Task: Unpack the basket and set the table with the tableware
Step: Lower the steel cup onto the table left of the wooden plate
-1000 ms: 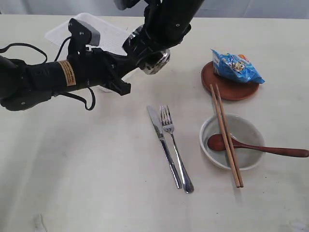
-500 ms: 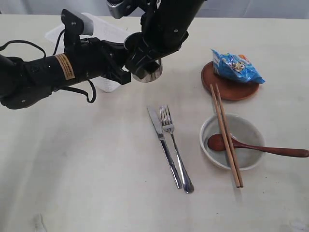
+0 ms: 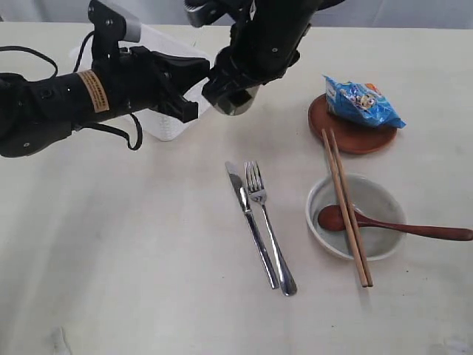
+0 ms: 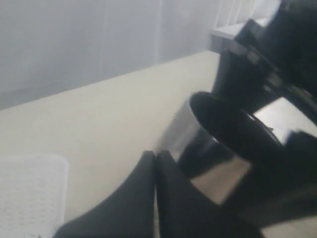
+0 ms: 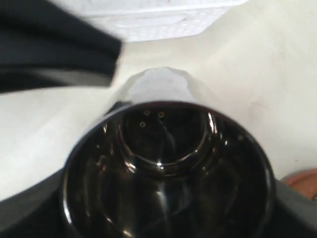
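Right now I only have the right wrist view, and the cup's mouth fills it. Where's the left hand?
Observer: Right beside the steel cup, on the side toward the basket. The left hand is shut and holds nothing.
Operator: What's laid out so far?
Observer: The knife and fork lie side by side on the table.
Operator: Bowl?
Observer: The bowl has the wooden spoon resting in it, and the chopsticks lie across its rim.
Operator: Plate free?
Observer: No, a blue snack packet sits on the plate.
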Robot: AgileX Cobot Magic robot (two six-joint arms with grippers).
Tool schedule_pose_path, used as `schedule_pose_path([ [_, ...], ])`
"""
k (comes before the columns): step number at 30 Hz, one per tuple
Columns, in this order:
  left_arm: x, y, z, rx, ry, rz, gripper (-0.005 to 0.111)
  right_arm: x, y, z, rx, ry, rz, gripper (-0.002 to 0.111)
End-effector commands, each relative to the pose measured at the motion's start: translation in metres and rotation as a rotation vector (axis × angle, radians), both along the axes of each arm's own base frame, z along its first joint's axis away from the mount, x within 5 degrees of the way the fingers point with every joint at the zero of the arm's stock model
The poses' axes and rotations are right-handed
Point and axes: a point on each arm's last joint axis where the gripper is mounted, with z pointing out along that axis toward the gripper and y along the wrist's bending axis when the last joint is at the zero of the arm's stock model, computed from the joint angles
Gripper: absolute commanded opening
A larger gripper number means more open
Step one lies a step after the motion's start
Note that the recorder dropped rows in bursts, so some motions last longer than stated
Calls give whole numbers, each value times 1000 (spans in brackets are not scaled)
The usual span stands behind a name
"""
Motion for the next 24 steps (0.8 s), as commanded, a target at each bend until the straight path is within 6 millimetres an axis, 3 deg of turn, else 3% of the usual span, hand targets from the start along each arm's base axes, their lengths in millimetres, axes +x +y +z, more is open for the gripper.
schedule_pose_path([
  [1, -3, -3, 3, 5, -2, -19, 0, 8, -16, 2, -16, 16, -45, -1],
  [7, -3, -3, 3, -15, 26, -16, 0, 13, -27, -7, -69, 53, -58, -1],
  [14, -5, -4, 1, 1, 30, -37, 0, 18, -31, -46, -205, 162, -67, -1],
  [24, -4, -3, -1, 26, 43, -31, 0, 29, -30, -55, -209, 79, -86, -1],
])
